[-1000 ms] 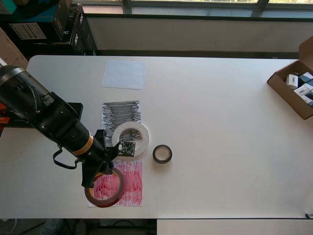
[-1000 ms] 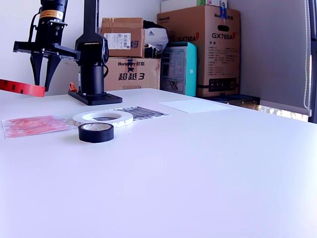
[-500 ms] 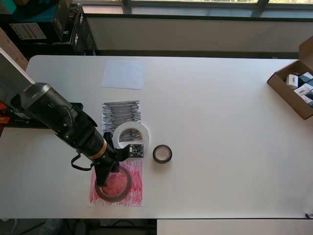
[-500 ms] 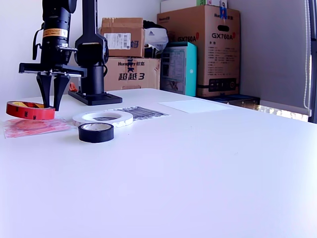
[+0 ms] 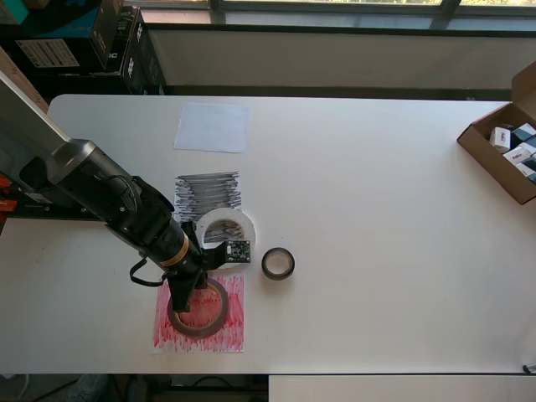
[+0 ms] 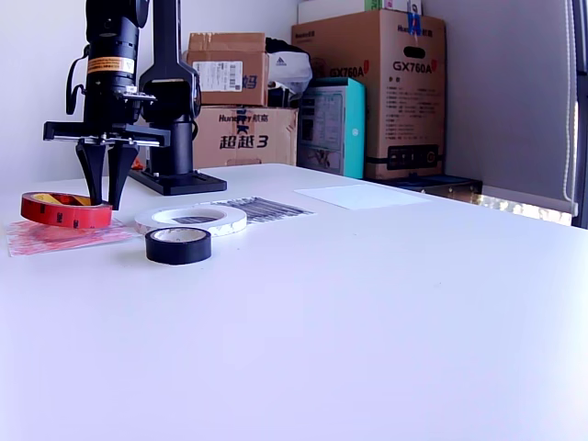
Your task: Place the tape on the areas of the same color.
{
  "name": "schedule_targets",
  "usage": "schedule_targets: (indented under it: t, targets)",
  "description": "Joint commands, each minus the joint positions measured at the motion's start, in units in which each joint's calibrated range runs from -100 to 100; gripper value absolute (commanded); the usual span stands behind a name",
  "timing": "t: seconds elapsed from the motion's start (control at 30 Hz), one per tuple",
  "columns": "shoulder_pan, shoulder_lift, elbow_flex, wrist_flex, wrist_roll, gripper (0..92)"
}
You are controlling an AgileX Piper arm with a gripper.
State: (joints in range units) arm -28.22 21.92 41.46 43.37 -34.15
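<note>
The reddish-brown roll (image 5: 219, 311) lies flat over the scribbled red patch (image 5: 235, 331), at or just above the paper; it also shows in the exterior view (image 6: 55, 211) over the red patch (image 6: 55, 237). My gripper (image 5: 178, 300) points straight down and is shut on the roll's wall; in the exterior view the gripper (image 6: 104, 204) pinches the roll's right side. The white ring (image 5: 224, 229) lies partly on the scribbled black patch (image 5: 206, 193). The black roll (image 5: 277, 264) sits on bare table. The plain white patch (image 5: 212, 127) is empty.
An open cardboard box (image 5: 481, 152) with small items stands at the overhead view's right edge. The arm's base (image 6: 173, 138) stands on the table's far end and stacked cartons (image 6: 367, 92) stand behind the table in the exterior view. The table's near edge (image 5: 201, 363) runs close to the red patch.
My gripper has come down with the reddish-brown roll, from a little higher to low over the red patch, and shifted slightly inward over it.
</note>
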Motion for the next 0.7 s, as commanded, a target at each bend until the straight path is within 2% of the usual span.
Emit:
schedule_targets:
  t: [0.0, 0.07, 0.27, 0.37, 0.47, 0.67]
  targets:
    - [0.0, -0.1, 0.3, 0.0, -0.1, 1.0]
    - [0.0, -0.1, 0.3, 0.0, 0.0, 5.4]
    - [-0.3, -0.1, 0.3, 0.0, 0.1, 30.1]
    - [-0.3, -0.1, 0.3, 0.0, 0.1, 38.9]
    - [-0.3, -0.1, 0.2, 0.0, 0.1, 43.3]
    - [-0.5, -1.1, -1.6, 0.3, 0.1, 43.7]
